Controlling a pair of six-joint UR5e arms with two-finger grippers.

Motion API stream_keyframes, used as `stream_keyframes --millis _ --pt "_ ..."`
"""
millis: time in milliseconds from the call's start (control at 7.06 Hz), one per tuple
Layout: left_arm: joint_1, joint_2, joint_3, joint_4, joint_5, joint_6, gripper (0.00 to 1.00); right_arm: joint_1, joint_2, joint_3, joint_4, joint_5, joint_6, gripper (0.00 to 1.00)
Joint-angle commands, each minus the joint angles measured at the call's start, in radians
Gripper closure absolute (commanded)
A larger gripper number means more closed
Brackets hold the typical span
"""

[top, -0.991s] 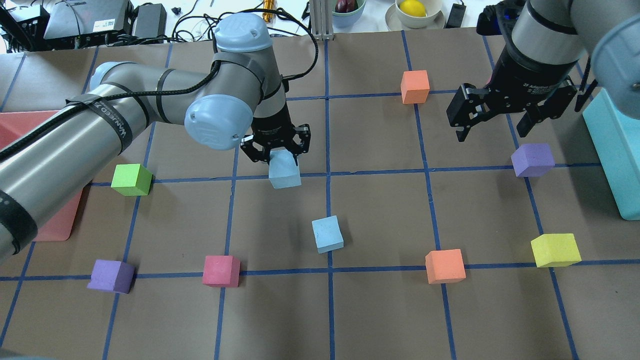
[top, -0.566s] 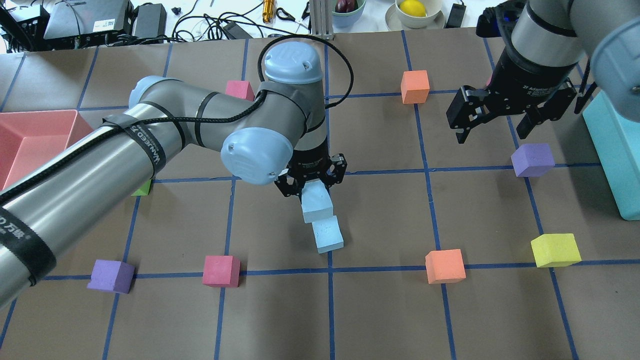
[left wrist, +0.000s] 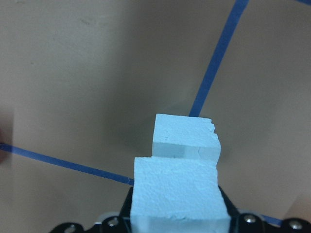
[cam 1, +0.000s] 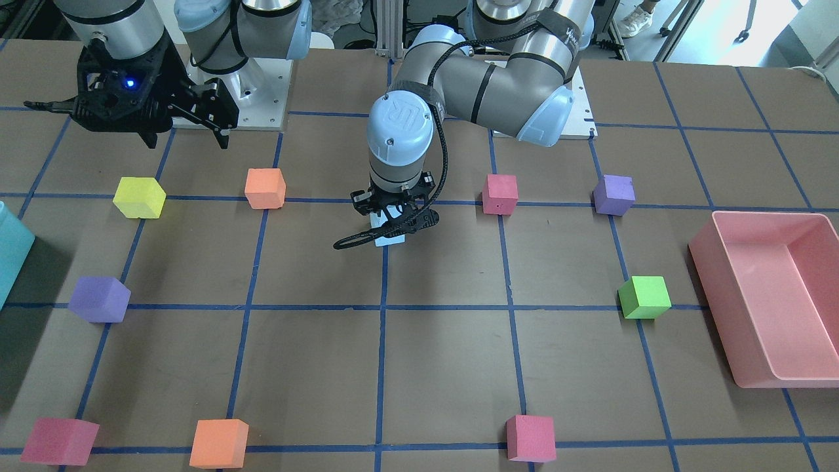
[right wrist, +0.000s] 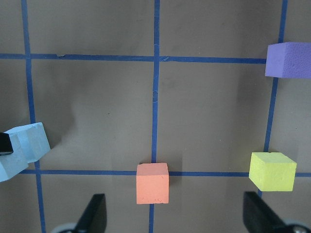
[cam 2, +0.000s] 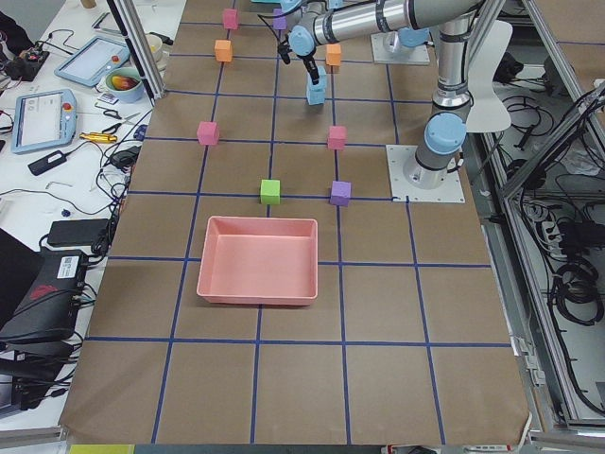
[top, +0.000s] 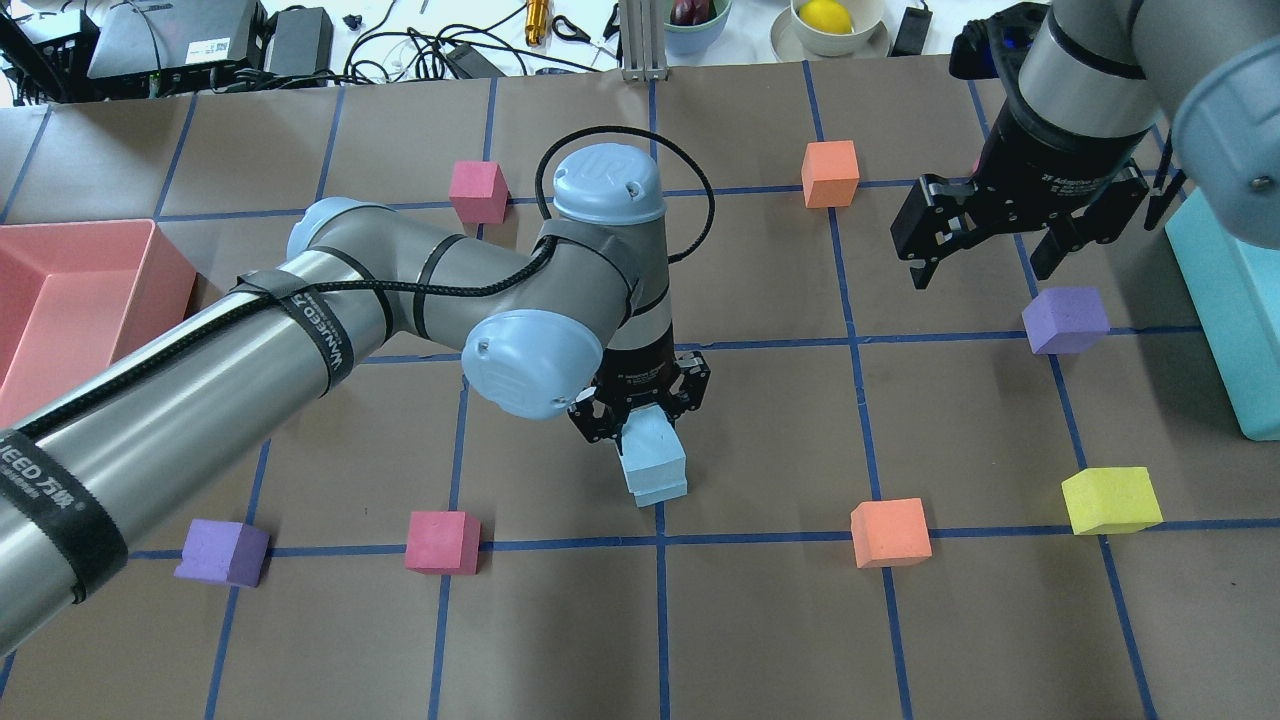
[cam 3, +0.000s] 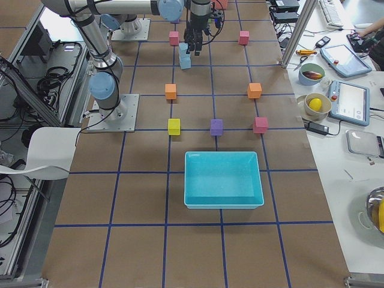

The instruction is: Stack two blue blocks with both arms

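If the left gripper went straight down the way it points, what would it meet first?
The left gripper, shut on the upper blue block, would press it onto the lower blue block just beneath; contact is unclear.

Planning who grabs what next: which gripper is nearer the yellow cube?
Right. The right gripper hangs open in the air near the yellow cube; the left gripper is at mid-table, shut on a blue block.

Left pincer (top: pixel 645 422) swung held blue block (top: pixel 653 440) over second blue block (top: pixel 664 491); now directly above, nearly covering it.
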Motion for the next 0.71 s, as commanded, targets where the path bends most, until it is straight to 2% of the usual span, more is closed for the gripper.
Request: stream_keyframes --millis 0,566 --pt "0.003 0.000 -0.011 0.020 -0.010 0.015 0.49 0.000 0.001 0.000 0.000 0.000 0.000 0.00" --pt "0.006 -0.015 -0.008 0.022 -0.006 0.074 0.49 0.000 0.002 0.008 -0.002 0.003 -0.005 0.00"
